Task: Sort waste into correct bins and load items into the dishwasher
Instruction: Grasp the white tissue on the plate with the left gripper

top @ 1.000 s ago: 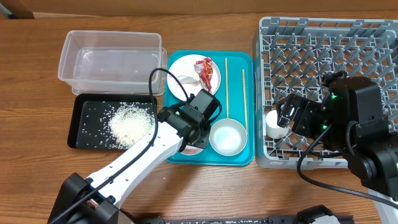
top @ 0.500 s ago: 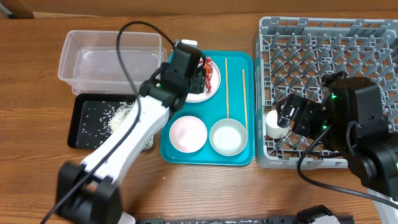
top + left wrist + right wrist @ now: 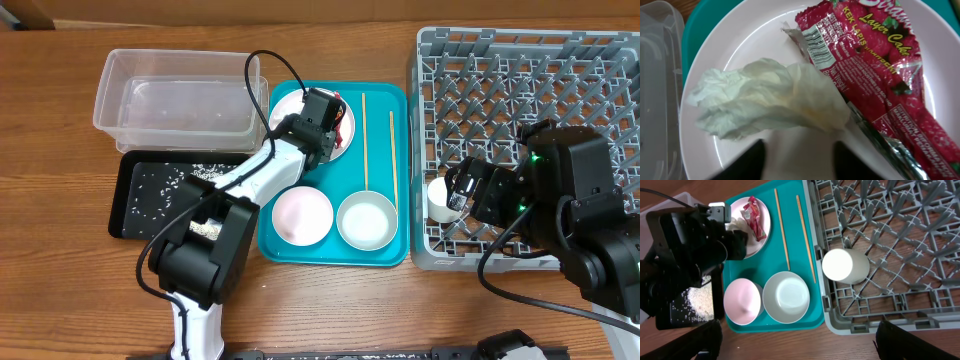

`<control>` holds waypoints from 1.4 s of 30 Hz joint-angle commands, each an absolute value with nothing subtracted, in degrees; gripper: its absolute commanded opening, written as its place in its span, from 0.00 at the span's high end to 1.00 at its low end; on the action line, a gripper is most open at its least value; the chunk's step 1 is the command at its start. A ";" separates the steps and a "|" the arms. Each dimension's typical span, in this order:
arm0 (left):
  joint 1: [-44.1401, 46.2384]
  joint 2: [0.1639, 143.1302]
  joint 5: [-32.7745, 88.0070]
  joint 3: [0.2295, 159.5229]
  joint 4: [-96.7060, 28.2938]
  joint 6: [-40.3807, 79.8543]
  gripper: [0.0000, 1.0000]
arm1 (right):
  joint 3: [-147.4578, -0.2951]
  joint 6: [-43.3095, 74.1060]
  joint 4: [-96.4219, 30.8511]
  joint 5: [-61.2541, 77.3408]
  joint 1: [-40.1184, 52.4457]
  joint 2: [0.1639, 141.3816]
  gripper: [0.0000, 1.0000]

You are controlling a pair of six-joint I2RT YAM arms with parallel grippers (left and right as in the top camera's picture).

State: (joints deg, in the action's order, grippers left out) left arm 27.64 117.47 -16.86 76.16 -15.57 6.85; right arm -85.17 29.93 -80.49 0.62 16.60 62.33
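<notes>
My left gripper (image 3: 800, 161) is open just above the large white plate (image 3: 740, 30), its fingertips next to the crumpled white napkin (image 3: 765, 100). The red snack wrapper (image 3: 875, 65) lies beside the napkin. From overhead the left gripper (image 3: 318, 118) covers the plate (image 3: 288, 108) on the teal tray. My right gripper (image 3: 458, 188) is open and empty high above the white cup (image 3: 845, 266), which lies in the grey rack (image 3: 530, 90). Rice (image 3: 150, 190) lies in the black tray (image 3: 125, 205).
The clear tub (image 3: 180, 95) stands behind the black tray. The teal tray (image 3: 385, 255) also holds a pinkish-white dish (image 3: 302, 213), a pale bowl (image 3: 365, 220) and two chopsticks (image 3: 365, 140). The left arm stretches across the black tray.
My left arm swung from the front of the teal tray to the plate and lowered its open gripper to the napkin. The right arm has not moved.
</notes>
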 commanded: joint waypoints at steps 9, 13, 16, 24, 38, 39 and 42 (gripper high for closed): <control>27.29 111.09 -20.91 85.95 -23.05 6.42 0.56 | -85.84 29.63 -80.29 0.12 16.88 62.13 0.00; 26.79 111.59 -20.95 86.30 -20.86 6.39 0.26 | -85.84 29.63 -80.14 0.10 16.88 62.13 0.00; 25.91 115.07 -19.03 86.30 -19.70 6.46 0.18 | -85.84 29.63 -80.14 0.12 16.88 62.13 0.00; 25.26 123.37 -16.82 86.30 -20.03 6.44 0.32 | -85.84 29.63 -80.73 0.12 16.88 62.13 0.00; 23.03 105.91 -20.01 93.60 -32.77 8.38 0.96 | -85.84 29.63 -80.93 0.10 16.88 62.13 0.00; 21.74 105.16 -21.41 93.60 -32.80 8.45 0.96 | -85.84 29.63 -80.93 0.12 16.88 62.13 0.00; 17.58 105.43 -21.61 93.51 -33.36 10.07 0.96 | -85.84 29.63 -80.97 0.12 16.88 62.13 0.00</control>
State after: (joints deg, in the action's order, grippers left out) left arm 22.31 105.51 -18.96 93.14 -32.40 7.68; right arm -85.17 29.95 -81.08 0.60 16.60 62.33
